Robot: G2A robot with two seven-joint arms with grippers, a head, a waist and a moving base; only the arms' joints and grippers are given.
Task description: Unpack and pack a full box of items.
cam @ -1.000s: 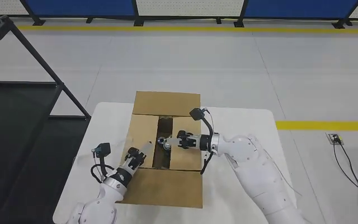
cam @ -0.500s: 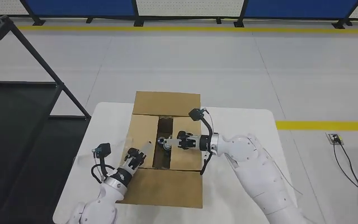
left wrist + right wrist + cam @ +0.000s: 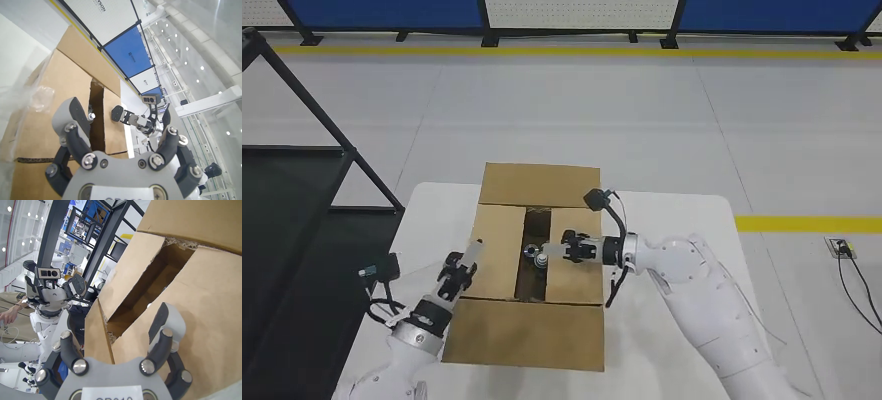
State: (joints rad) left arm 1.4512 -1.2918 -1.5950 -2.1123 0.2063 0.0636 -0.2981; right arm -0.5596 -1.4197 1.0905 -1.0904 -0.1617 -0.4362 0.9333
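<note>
White surface point(image 3: 682, 225) carries a brown cardboard box point(image 3: 532, 335) at its middle; the box's two inner flaps lie almost closed, with a dark narrow gap between them. Right end effector point(image 3: 568, 248) sits over the box's right inner flap beside the gap, fingers spread. Left end effector point(image 3: 460, 264) sits at the box's left edge, fingers spread. A white-capped bottle point(image 3: 91, 116) stands inside the box, showing in the gap.

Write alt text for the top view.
A cardboard box sits on a white table, top flaps parted by a dark gap. The right tool is open beside the gap; the left tool, also open, is at the opposite flap's outer edge.
</note>
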